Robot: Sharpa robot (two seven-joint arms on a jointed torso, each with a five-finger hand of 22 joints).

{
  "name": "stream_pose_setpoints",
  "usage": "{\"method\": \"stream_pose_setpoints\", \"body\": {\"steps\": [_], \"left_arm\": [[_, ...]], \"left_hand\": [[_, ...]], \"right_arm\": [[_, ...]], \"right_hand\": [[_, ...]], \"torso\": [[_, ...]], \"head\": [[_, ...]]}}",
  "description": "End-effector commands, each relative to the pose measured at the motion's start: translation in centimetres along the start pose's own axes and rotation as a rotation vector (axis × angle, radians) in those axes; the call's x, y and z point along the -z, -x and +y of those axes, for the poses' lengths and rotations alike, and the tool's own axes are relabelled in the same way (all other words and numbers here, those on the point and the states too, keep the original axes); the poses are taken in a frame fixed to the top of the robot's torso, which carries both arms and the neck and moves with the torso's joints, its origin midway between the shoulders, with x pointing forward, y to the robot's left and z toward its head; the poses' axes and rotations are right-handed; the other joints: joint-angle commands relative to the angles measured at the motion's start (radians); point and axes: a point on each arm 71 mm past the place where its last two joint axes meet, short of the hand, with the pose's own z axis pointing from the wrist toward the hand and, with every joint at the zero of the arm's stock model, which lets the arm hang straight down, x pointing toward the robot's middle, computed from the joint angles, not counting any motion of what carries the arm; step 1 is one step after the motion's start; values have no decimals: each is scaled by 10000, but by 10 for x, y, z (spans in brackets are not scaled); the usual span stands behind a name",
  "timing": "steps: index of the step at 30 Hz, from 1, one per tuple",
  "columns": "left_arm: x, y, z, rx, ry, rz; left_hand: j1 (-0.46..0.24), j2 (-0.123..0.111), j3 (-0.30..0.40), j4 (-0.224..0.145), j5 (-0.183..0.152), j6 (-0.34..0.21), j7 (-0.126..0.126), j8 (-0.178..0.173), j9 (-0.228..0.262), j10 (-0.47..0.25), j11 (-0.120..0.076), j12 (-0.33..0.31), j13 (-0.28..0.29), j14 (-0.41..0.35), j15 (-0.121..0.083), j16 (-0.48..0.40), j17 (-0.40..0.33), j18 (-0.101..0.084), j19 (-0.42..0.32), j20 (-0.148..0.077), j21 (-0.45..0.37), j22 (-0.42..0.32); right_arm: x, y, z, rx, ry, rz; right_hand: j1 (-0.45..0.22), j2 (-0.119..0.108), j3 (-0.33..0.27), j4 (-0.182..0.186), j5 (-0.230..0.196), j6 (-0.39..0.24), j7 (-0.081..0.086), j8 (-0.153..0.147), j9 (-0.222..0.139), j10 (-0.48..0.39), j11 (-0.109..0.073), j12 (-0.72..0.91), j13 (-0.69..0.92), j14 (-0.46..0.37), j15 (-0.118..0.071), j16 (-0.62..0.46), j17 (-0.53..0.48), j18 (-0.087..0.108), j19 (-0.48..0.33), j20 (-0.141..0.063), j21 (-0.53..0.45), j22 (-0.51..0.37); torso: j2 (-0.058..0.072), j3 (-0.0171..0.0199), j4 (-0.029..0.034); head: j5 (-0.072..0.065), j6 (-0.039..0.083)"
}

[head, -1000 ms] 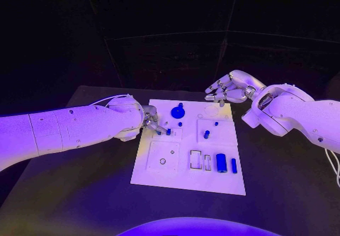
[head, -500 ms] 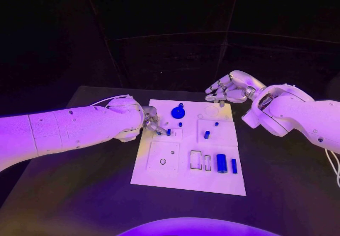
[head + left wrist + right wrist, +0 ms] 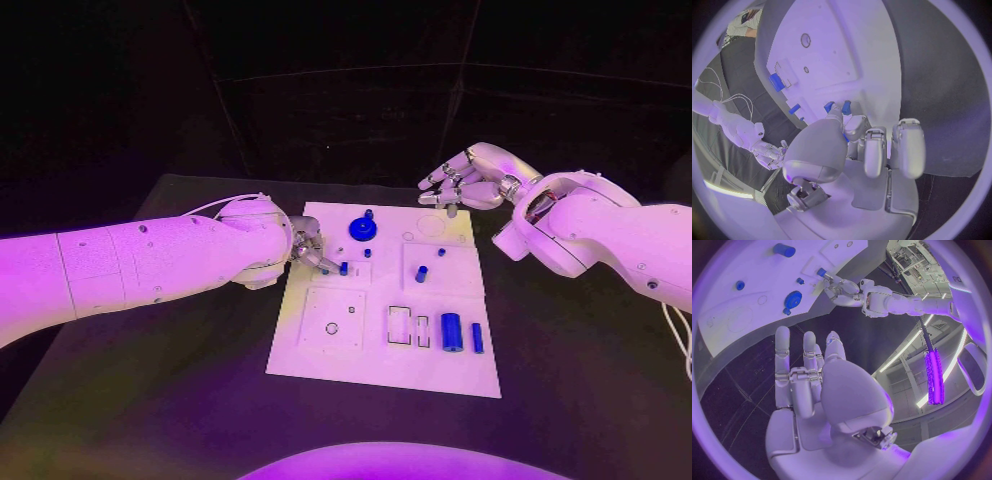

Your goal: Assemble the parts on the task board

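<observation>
Assembly partway: left hand at a small peg, right hand idle

Progress first. Task board [image 3: 378, 350] sits mid counter [image 3: 159, 400]. Gear-like blue disc [image 3: 362, 229] looks seated near the far edge, w/ a small peg [image 3: 418, 273] standing in the right-centre block and tiny blue bits nearby. Judged still to do: big blue cylinder [image 3: 451, 331] and thin blue pin [image 3: 476, 337] lie loose at the near right beside open rectangular slots [image 3: 400, 325]; round hole [image 3: 332, 328] in the near-left block is unfilled. So roughly half done, at a guess.

Left hand [image 3: 300, 248] is over the board's left edge, fingertips down toward a small blue peg [image 3: 343, 268]. Left wrist view shows the hand shut and that peg [image 3: 846, 106] beyond the fingertips; it reads as not pinched, peg upright on the board — can't tell whether it's fully seated.

Right hand [image 3: 464, 180] hovers off the board's far-right corner, fingers apart and loosely curled, holding nothing; right wrist view confirms empty palm [image 3: 826, 390].

Vs. the earlier frames: no real diff. Both hands and all parts in the same spots; left hand stays above the peg, right stays parked.
</observation>
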Motion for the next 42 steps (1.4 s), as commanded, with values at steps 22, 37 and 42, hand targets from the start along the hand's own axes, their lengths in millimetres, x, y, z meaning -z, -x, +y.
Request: {"method": "stream_pose_setpoints", "body": {"steps": [22, 37, 42], "left_arm": [[8, 17, 7, 1239, -429, -1174], [18, 40, -12, 2673, -4183, -2912], [12, 39, -36, 1684, -5877, -3158]], "left_hand": [[-452, -146, -676, 201, 50, -319, 82, -138, -107, -181, 83, -262, -349, 1057, -30, 31, 2634, 72, 42, -55, -230, 478], [2854, 2, -31, -1228, 193, -1880, 1242, -1810, -2031, -4162, 1101, -4438, -4435, -748, 855, -3137, -1012, 1282, -3233, 680, -5970, -5346], [4218, -252, 456, -1909, 195, -1566, 1493, -2878, -3532, -4854, 1512, -6253, -6176, -2770, 1135, -6033, -3953, 1309, -3920, 1123, -7374, -6271]], "right_arm": [[-1, 1, 1, 28, 43, 7], [-1, 2, -1, 42, -2, -63], [-2, 1, 0, 43, 30, -117]], "right_hand": [[10, 79, -22, 52, -30, -82, 3, 28, 10, -2, 22, 46, 16, 1075, 58, 25, 2634, 27, 89, 12, -65, 12], [28, 85, -32, 56, -18, -87, 2, 27, 10, -8, 19, 49, 19, 1075, 57, 25, 2634, 28, 89, 12, -70, 13], [66, 83, -35, 43, -4, -111, 7, 17, 6, -40, 23, 35, 15, 1075, 58, 25, 2634, 28, 83, 13, -79, 11]], "torso": [[-4, 3, 6], [8, 9, -1], [16, -8, -14]], "head": [[-59, 10], [-92, 114], [-158, 166]]}}
